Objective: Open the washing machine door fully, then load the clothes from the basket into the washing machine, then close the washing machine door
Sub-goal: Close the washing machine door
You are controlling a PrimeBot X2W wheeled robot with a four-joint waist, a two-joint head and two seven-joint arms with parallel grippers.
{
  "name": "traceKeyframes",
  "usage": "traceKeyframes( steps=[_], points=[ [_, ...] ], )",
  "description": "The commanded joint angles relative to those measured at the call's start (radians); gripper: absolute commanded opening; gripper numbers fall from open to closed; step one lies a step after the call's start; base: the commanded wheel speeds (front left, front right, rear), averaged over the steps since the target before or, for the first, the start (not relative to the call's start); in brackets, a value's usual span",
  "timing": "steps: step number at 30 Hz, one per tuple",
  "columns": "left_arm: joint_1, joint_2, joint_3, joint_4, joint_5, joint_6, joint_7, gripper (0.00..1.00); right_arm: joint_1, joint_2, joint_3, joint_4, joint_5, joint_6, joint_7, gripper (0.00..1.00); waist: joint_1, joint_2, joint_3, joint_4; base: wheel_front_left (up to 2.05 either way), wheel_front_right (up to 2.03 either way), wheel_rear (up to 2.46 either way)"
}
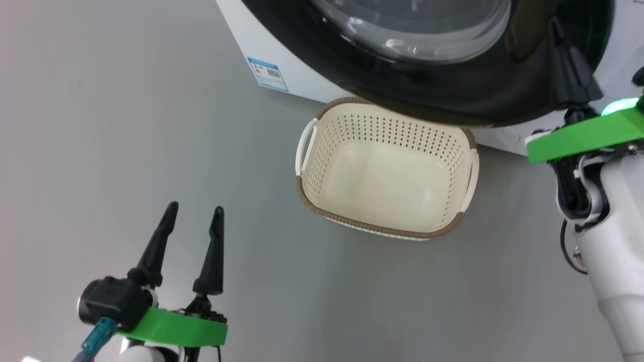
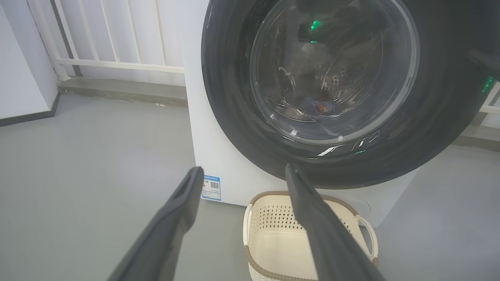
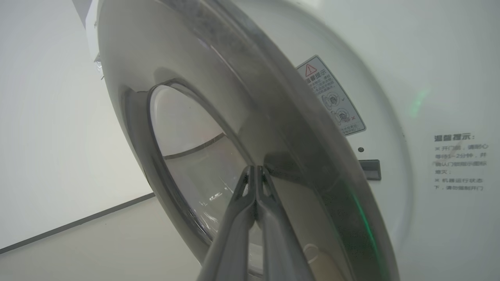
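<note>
The washing machine (image 1: 282, 45) stands at the top of the head view, white, with a blue label (image 1: 267, 74). Its glossy black washing machine door (image 1: 453, 95) stands slightly off the front; the latch slot (image 3: 370, 169) shows behind its rim. My right gripper (image 1: 556, 25) is shut with nothing in it, tips pressed on the door's face near the right rim (image 3: 256, 168). The basket (image 1: 332, 113) sits on the floor under the door with nothing inside. Through the door's window a dark bundle of clothes (image 2: 318, 106) lies in the drum. My left gripper (image 1: 195, 210) hangs open, left of the basket.
Grey floor (image 1: 126, 151) spreads left of and in front of the machine. A white railing (image 2: 117, 62) and a low ledge run behind the machine on the left. A white wall with a dark skirting (image 2: 23, 117) closes the far left.
</note>
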Motion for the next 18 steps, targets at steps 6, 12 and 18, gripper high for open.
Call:
traceKeyframes(
  steps=[6, 12, 18],
  points=[
    [-0.058, 0.008, 0.009, -0.042, -0.015, 0.001, -0.006, 1.0, -0.086, -0.017, -0.035, 0.002, -0.007, 0.0, -0.005, 0.0, -0.0002, 0.0, 0.069, 0.025, 0.0, 0.0, 0.0],
    [-0.094, 0.007, -0.017, -0.051, -0.043, 0.001, -0.006, 1.0, -0.155, -0.023, -0.1, 0.009, -0.026, 0.0, -0.005, 0.0, -0.0002, 0.0, 0.116, 0.047, 0.0, 0.0, 0.0],
    [-0.11, 0.006, -0.028, -0.057, -0.059, 0.001, -0.006, 1.0, -0.206, -0.024, -0.119, 0.016, -0.046, 0.0, -0.005, 0.0, -0.0002, 0.0, 0.145, 0.054, 0.0, 0.0, 0.0]
  ],
)
